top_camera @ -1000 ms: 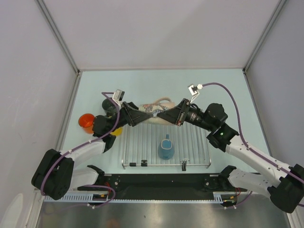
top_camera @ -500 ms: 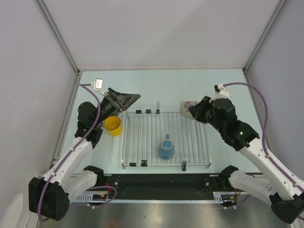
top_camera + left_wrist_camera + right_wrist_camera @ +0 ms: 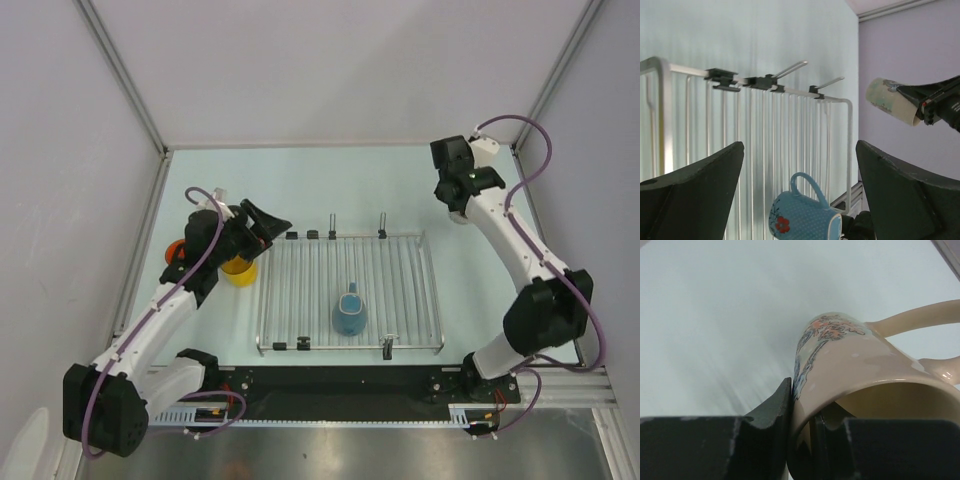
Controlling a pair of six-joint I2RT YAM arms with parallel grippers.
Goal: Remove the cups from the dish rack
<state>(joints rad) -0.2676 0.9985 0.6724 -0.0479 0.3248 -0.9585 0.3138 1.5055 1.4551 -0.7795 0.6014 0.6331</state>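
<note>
Right fingers, pinching the cream-beige ceramic mug, have swung to the desk's far-right corner for set-down; the spread left fingers should next fetch the blue mug off the silver wire rack.

We see the right gripper clamped on the rim wall of a cream-beige mug. One black finger presses the mug's outside and the other sits inside its mouth. The mug's opening faces us, with an orange and blue painted motif on its upper side. Its handle arches out beyond that upper side. Behind the mug lies the pale bench, blurred.
</note>
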